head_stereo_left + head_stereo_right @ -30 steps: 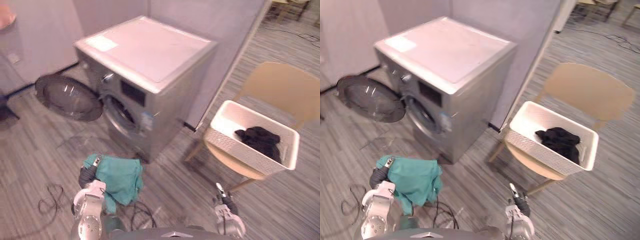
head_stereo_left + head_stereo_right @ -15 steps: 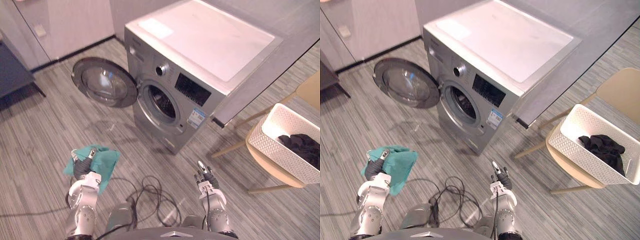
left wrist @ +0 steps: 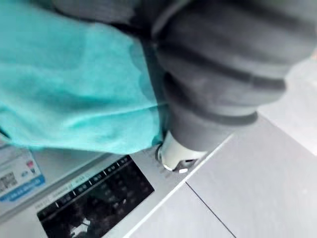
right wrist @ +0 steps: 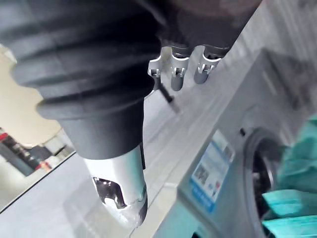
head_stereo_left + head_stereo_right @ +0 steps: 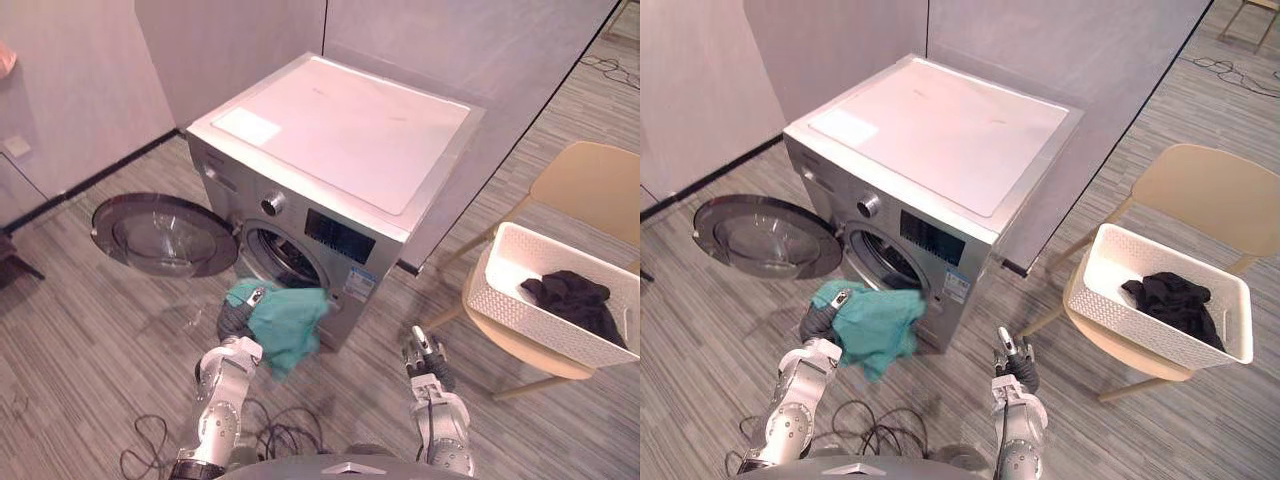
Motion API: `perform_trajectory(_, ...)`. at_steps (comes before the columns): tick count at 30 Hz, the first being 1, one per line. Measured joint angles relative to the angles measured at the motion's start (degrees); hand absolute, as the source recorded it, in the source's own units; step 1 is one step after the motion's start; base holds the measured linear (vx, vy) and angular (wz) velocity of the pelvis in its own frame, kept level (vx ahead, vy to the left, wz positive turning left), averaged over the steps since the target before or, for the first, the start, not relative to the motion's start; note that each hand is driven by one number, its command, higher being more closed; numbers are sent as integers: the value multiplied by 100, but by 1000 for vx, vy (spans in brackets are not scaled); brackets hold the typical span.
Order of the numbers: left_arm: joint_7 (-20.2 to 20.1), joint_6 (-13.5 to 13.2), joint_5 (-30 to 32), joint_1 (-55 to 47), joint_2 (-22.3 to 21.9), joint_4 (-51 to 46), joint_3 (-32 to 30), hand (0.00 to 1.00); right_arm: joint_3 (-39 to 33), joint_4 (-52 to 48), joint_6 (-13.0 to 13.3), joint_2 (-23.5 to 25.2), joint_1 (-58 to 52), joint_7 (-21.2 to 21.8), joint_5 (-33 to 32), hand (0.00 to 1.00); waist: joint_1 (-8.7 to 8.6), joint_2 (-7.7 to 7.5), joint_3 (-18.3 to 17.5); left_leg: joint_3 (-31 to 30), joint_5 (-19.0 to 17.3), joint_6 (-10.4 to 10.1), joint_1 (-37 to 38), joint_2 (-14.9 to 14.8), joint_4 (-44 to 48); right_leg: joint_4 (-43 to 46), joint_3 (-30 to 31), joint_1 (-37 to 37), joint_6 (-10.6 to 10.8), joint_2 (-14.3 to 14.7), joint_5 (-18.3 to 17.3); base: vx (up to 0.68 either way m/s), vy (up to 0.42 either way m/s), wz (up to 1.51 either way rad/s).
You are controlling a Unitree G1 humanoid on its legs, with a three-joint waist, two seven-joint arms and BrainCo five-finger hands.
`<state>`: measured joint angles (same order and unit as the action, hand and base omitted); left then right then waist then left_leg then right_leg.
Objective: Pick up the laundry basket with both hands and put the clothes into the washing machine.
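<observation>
garment: a teal garment (image 5: 290,320) hung from the left hand (image 5: 234,320), just in front of the drum opening (image 5: 285,265) of the washing machine (image 5: 340,130), not yet inside.
left hand: fingers curled into the teal cloth, gripping it.
right hand: the right hand (image 5: 425,355) sat low, right of the machine's front, fingers loosely straight, holding nothing.
door: the round door (image 5: 160,232) stood wide open, left of the drum.
basket: the white laundry basket (image 5: 500,300) rested on a tan chair (image 5: 590,190), well apart from both hands, with a dark garment (image 5: 575,298) lying in it.
progress (judged): about midway. one piece was at the drum mouth, unloaded.
left to do (judged): push the teal piece in, then fetch the dark one.
</observation>
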<state>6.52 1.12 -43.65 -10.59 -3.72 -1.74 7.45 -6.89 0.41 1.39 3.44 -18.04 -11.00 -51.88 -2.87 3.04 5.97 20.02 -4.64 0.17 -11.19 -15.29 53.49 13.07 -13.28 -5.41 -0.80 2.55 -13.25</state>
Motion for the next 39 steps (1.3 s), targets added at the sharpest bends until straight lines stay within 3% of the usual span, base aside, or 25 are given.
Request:
perform_trajectory(1, -1, 0, 0, -33, 9, 0, -12, 100, 3, -29, 5, 3, -7, 0, 0, 0, 40, -3, 9, -58, 220, -32, -193, -89, 410, -58, 124, -95, -18, -5, -45, 247, 115, -85)
perform_trajectory(2, -12, 3, 0, -66, 35, -2, -3, 100, -21, -57, 20, 3, -24, -10, 0, 0, 99, 142, 4, -185, -34, -128, -443, -237, 980, -166, 289, -277, -4, -14, -54, 235, 122, -71)
perform_trajectory(4, -33, 5, -1, -93, 38, -17, -10, 100, 22, -131, -4, 21, -100, -22, 2, 0, 153, 128, 22, -205, -485, -84, -629, -266, 905, -288, 571, -463, -4, -225, -54, 299, 168, -83)
perform_trajectory(7, -40, 18, 1, -222, 35, -229, -58, 100, 30, -186, -11, 33, -232, -26, 8, 0, 188, 56, 52, -475, -846, -44, -754, -151, -603, -273, 1079, -461, 21, -666, -69, 319, 259, -94)
perform_trajectory(9, -42, 20, 11, -232, 36, -244, -99, 100, 31, -186, -13, 30, -253, -29, 30, 0, 227, -6, 73, -1040, -756, -33, -666, -1, -1850, -192, 1349, -434, 189, -967, -167, 351, 386, -101)
perform_trajectory(10, -36, 32, 20, -260, 30, -256, -93, 100, 35, -189, -14, 15, -305, -38, 57, 0, 228, 16, 56, -1525, -349, 52, -546, 38, -2684, -101, 1517, -437, 397, -1077, -288, 285, 370, -78)
perform_trajectory(11, -19, 37, 48, -329, 30, -330, -76, 100, 54, -185, -30, -16, -352, -44, 64, 0, 234, 85, 0, -1985, 177, -160, -436, 42, -3146, -31, 1646, -431, 645, -1129, -430, 408, 537, -71)
perform_trajectory(12, 26, 43, 81, -362, 80, -346, -136, 100, 128, 7, -84, -13, -332, -80, 68, 0, 132, -150, -94, -2073, -162, -866, -367, 285, -2985, -22, 1845, -402, 861, -1390, -570, 266, 362, -39)
perform_trajectory(13, 73, 44, 123, -348, 103, -344, -192, 100, 216, 96, -146, -4, -349, -77, 70, 0, 69, -271, -103, -2029, -234, -808, -415, 365, -2897, -19, 1958, -360, 836, -1463, -548, 273, 422, -28)
perform_trajectory(14, 97, 43, 129, -342, 128, -344, -274, 100, 285, 136, -248, 16, -300, -75, 73, 0, 102, -365, -85, -1931, -276, -735, -480, 398, -2822, -57, 2185, -201, 834, -1457, -327, 234, 444, -28)
perform_trajectory(15, 103, 44, 158, -401, 172, -344, -278, 100, 268, 134, -267, 18, -232, -59, 99, 0, 84, -478, -145, -1805, -287, -717, -426, 382, -2848, -93, 2266, -140, 999, -1446, 153, 171, 355, -31)
perform_trajectory(16, 103, 44, 164, -411, 178, -344, -276, 100, 266, 137, -266, 18, -220, -57, 116, 0, 80, -475, -141, -1787, -292, -712, -407, 382, -2853, -101, 2284, -135, 1047, -1446, 255, 137, 369, -35)
perform_trajectory(18, 99, 38, 169, -412, 236, -345, -249, 100, 264, 310, -263, 8, -57, -38, 226, 0, 88, -483, -160, -1496, -394, -628, -264, 382, -2896, -131, 2638, -16, 1444, -1516, 775, 63, 263, -46)
perform_trajectory(21, 90, 18, 167, -401, 338, -344, -183, 100, 300, 706, -249, -11, 194, -27, 246, 0, 118, -536, -271, -1035, -605, -634, -306, 380, -2924, -341, 3048, 324, 1673, -1689, 1109, -25, 147, -71)
perform_trajectory(26, 79, 28, 166, -252, 360, -64, 92, 100, 347, 793, -297, -14, 235, -23, 280, 0, 147, -435, -288, -411, -660, -471, -461, 386, -3020, -348, 3313, 1074, 1683, -1818, 1809, -78, 98, -68)
perform_trajectory(29, 72, 47, 166, -265, 349, 26, 226, 100, 349, 715, -301, -15, 180, 11, 286, 0, 100, -343, -181, -113, -630, -365, -225, 288, -3185, 575, 3308, 1684, 1618, -1560, 2204, -23, 65, -55)
perform_trajectory(30, 73, 50, 164, -273, 345, 29, 216, 100, 352, 715, -325, -25, 179, 52, 300, 0, 95, -234, -108, -63, -626, -335, -149, 192, -3253, 794, 3325, 1858, 1676, -1404, 2010, -39, -22, -40)
perform_trajectory(31, 71, 47, 164, -264, 345, 26, 167, 100, 377, 699, -368, -64, 170, 77, 406, 0, 77, -193, -78, 7, -607, -293, -94, 72, -3338, 1021, 3230, 2021, 1592, -1067, 1403, -51, -93, -38)
perform_trajectory(32, 71, 38, 164, -262, 346, 26, 116, 100, 421, 647, -391, -63, 146, 103, 496, 0, 98, -257, -61, 98, -561, -293, -51, 60, -3442, 1143, 2909, 2216, 1488, -825, 1045, -51, -118, -25)
perform_trajectory(33, 71, 39, 165, -263, 346, 26, 101, 100, 447, 576, -391, -62, 127, 110, 503, 0, 96, -290, -40, 124, -547, -311, -65, 60, -3446, 1146, 2702, 2292, 1311, -724, 946, -35, -113, -19)
perform_trajectory(34, 70, 41, 164, -267, 343, 26, 74, 100, 490, 454, -388, -62, 86, 138, 502, 0, 119, -349, 2, 175, -535, -353, -94, 84, -3419, 1108, 2376, 2385, 978, -597, 828, -18, -135, -17)
perform_trajectory(35, 74, 46, 164, -257, 287, 26, 37, 100, 506, 346, -383, -71, 71, 218, 498, 0, 149, -313, 112, 173, -573, -434, -207, 72, -3279, 1063, 2083, 2474, 628, -540, 621, -20, -172, -11)
perform_trajectory(37, 75, 49, 164, -130, 233, 22, 53, 100, 563, 90, -332, -82, 34, 225, 495, 0, 159, -159, 281, 6, -608, -506, -587, -25, -2955, 1060, 1976, 2572, 533, -510, 350, -24, -147, 17)
perform_trajectory(38, 75, 52, 163, 70, 130, 18, 46, 100, 590, -24, -282, -189, 34, 233, 451, 0, 140, 16, 600, -223, -608, -505, -876, -69, -2669, 1402, 1807, 2787, 486, -484, 192, -27, -99, 42)
perform_trajectory(39, 75, 52, 163, 129, 105, 11, 38, 100, 598, -50, -283, -216, 28, 232, 448, 0, 136, 48, 730, -308, -608, -504, -980, -73, -2550, 1615, 1756, 2883, 444, -466, 108, -57, -148, 54)
